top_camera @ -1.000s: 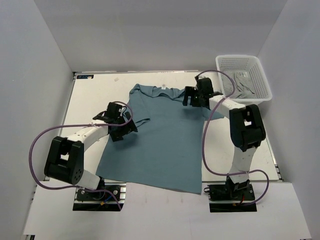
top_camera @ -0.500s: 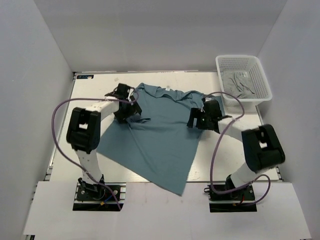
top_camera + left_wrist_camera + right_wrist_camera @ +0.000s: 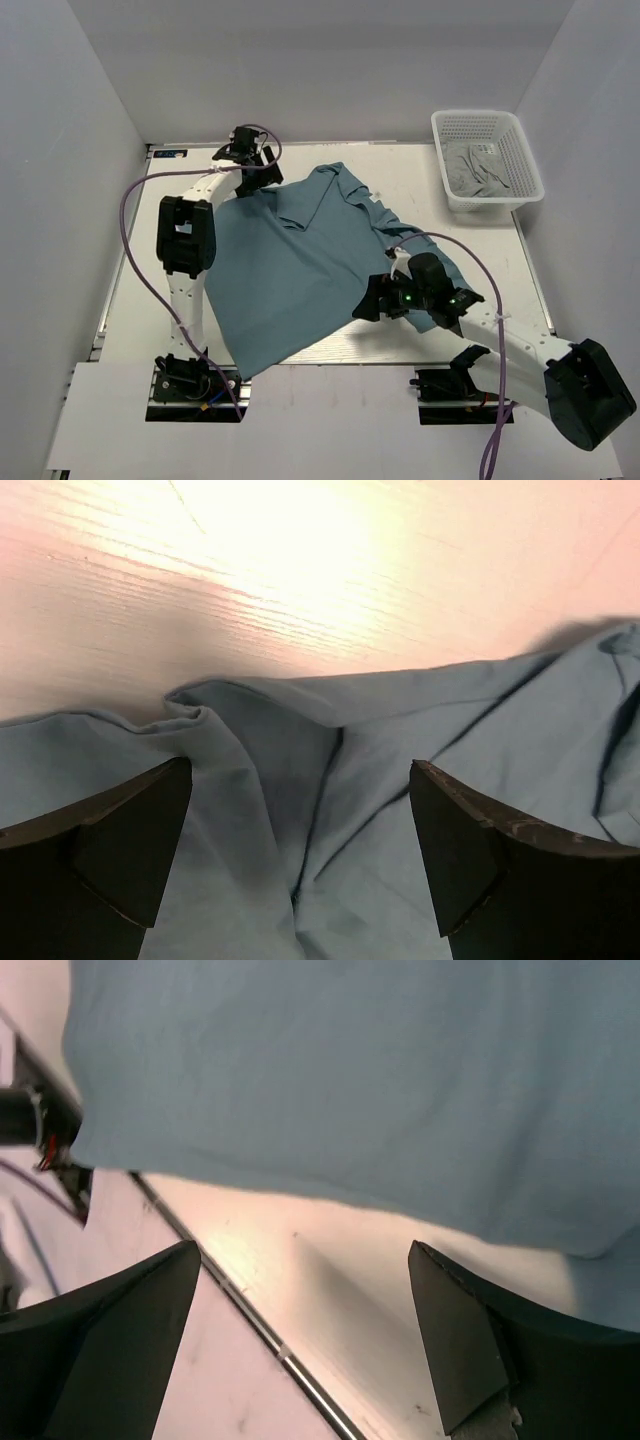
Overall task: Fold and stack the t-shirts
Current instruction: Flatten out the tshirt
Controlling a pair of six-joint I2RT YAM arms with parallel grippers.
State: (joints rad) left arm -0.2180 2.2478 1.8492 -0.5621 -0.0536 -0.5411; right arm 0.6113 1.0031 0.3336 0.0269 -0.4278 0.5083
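Left gripper (image 3: 300,770): hung spread over rumpled far-left edge of t-shirt (image 3: 290,270).
Right gripper (image 3: 305,1250): hung spread just beside its near edge.
Good grip: likely called for pinching the edges, then tugging flat.

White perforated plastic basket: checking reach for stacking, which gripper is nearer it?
Right. The right gripper sits left of the white plastic basket, on its near side; the left gripper is farther left.

Plain dusty teal-blue t-shirt (image 3: 290,270), white table (image 3: 400,175), white perforated basket (image 3: 495,204).
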